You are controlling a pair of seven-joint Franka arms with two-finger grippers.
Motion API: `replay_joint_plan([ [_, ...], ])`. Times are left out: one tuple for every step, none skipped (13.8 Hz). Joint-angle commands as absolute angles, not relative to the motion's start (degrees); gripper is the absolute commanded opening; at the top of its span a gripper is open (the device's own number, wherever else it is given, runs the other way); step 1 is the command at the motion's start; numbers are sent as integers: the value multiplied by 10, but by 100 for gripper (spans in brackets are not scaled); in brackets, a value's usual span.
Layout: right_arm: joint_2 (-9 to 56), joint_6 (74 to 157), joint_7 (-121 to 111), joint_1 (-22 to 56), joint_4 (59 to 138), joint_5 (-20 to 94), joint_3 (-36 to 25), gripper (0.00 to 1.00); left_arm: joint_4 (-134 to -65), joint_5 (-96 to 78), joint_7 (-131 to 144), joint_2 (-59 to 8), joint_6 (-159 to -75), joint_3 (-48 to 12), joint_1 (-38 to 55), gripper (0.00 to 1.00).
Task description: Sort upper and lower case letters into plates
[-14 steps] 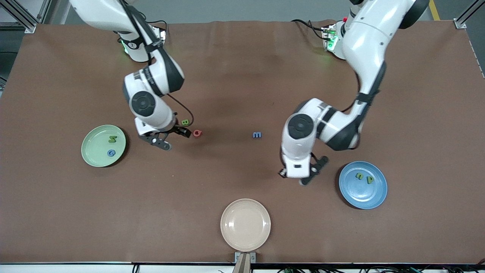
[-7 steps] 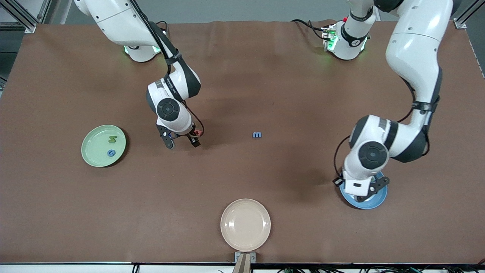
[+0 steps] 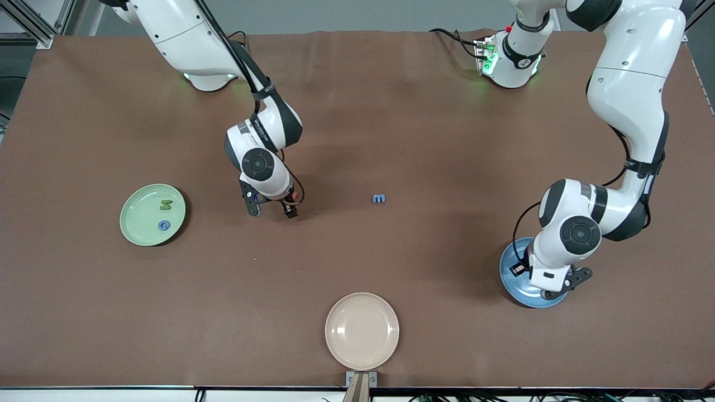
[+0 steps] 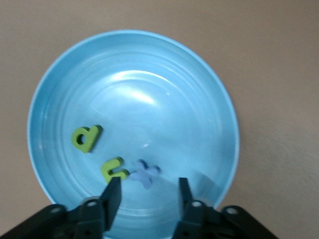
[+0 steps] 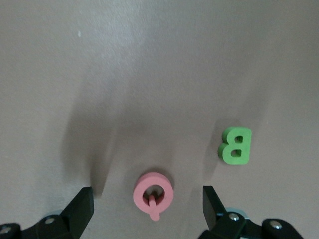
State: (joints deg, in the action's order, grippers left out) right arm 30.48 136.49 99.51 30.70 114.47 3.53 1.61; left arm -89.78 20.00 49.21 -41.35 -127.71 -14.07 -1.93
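While the sorting is under way, the green plate (image 3: 152,215) sits toward the right arm's end of the table and holds a green letter Z (image 3: 166,205) and a blue letter G (image 3: 163,225), both upper case.

The right gripper (image 5: 148,211) hangs low over the table between that plate and the table's middle, its fingers spread wide and holding nothing. A pink letter Q (image 5: 153,193) lies flat on the table directly between the fingers; a green letter B (image 5: 235,145) lies just beside it, outside the span. This straddling position suits a pinch on the Q, which as a capital probably belongs with the Z and G.

A blue letter m (image 3: 379,198) lies alone near the table's middle, well apart from both grippers, and is not yet sorted. A beige plate (image 3: 362,330) sits nearest the front camera, empty.

The left gripper (image 4: 147,195) hangs over the blue plate (image 4: 209,84) at the left arm's end, fingers parted with nothing between them. Below it the plate holds a green p (image 4: 86,138), a green n (image 4: 114,169) and a pale blue x (image 4: 144,173), all lower case. The x lies directly under the parted fingers, which suggests a drop made from just above the plate.
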Motion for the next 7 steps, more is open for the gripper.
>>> replay_joint_plan([
  [308, 1368, 1003, 317, 1146, 44, 10, 80, -915, 191, 528, -382, -1246, -187, -13, 100],
  [311, 1368, 1004, 318, 1149, 44, 11, 73, -922, 191, 565, -373, -1232, -212, -11, 99],
  [311, 1369, 1003, 318, 1153, 44, 11, 67, -932, 191, 623, -369, -1231, -247, -11, 99],
  [310, 1377, 1003, 319, 1158, 44, 11, 63, -939, 192, 668, -370, -1232, -275, -11, 99],
  [311, 1389, 1004, 323, 1164, 44, 11, 61, -948, 192, 694, -371, -1235, -295, -4, 99],
  [310, 1400, 1005, 326, 1169, 44, 11, 59, -955, 194, 715, -374, -1239, -307, 14, 99],
  [311, 1405, 1005, 328, 1172, 44, 11, 55, -957, 195, 747, -376, -1246, -306, 43, 99],
])
